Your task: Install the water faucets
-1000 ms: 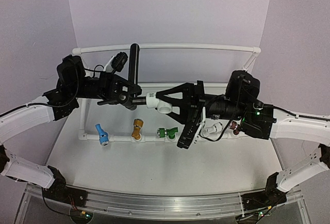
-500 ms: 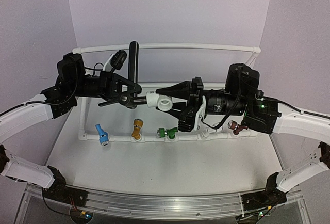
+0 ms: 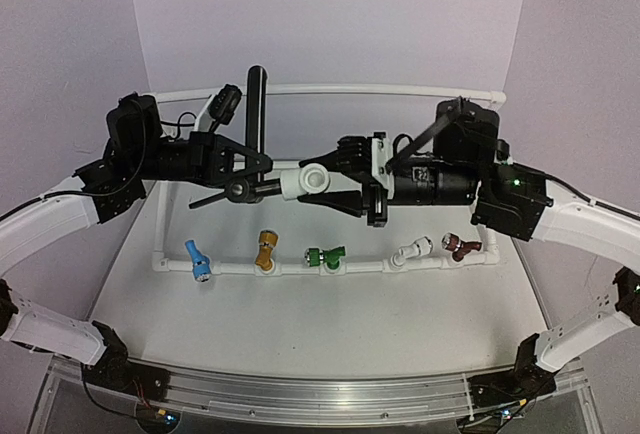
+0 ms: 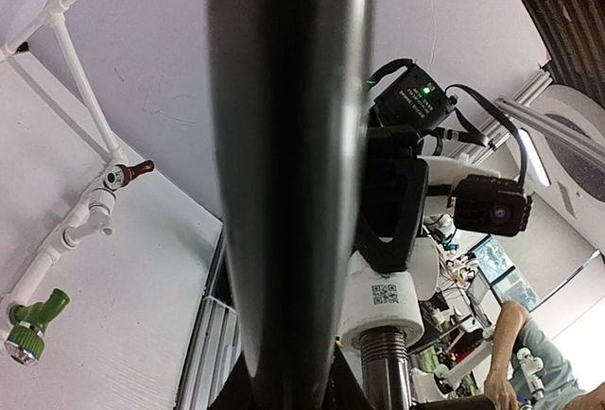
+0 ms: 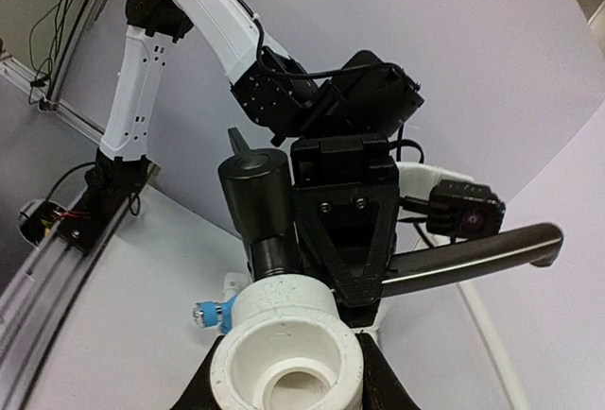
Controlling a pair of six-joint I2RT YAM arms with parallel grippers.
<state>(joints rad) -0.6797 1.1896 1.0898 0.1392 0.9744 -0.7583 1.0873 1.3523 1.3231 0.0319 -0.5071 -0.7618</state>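
The dark faucet's body (image 3: 238, 190) is held above the table by my left gripper (image 3: 243, 166), which is shut on it. Its long lever handle (image 3: 256, 114) stands upright. The handle runs down the middle of the left wrist view (image 4: 284, 164). The faucet's threaded metal end (image 4: 389, 377) enters the white pipe fitting (image 3: 303, 180). My right gripper (image 3: 340, 174) is shut on the fitting from the right. In the right wrist view the fitting (image 5: 284, 349) sits between my right gripper (image 5: 288, 377) fingers, its open end towards the camera, with the faucet body (image 5: 260, 193) and handle (image 5: 473, 254) behind it.
A white pipe rail (image 3: 230, 268) on the table carries small faucets: blue (image 3: 196, 259), gold (image 3: 265, 251), green (image 3: 322, 257), white (image 3: 412, 250) and dark red (image 3: 462, 246). A taller white pipe frame (image 3: 330, 91) stands at the back by the wall.
My right gripper has turned at the wrist with the white fitting in it. Fitting and faucet have risen a little and moved slightly left. The handle stays upright.
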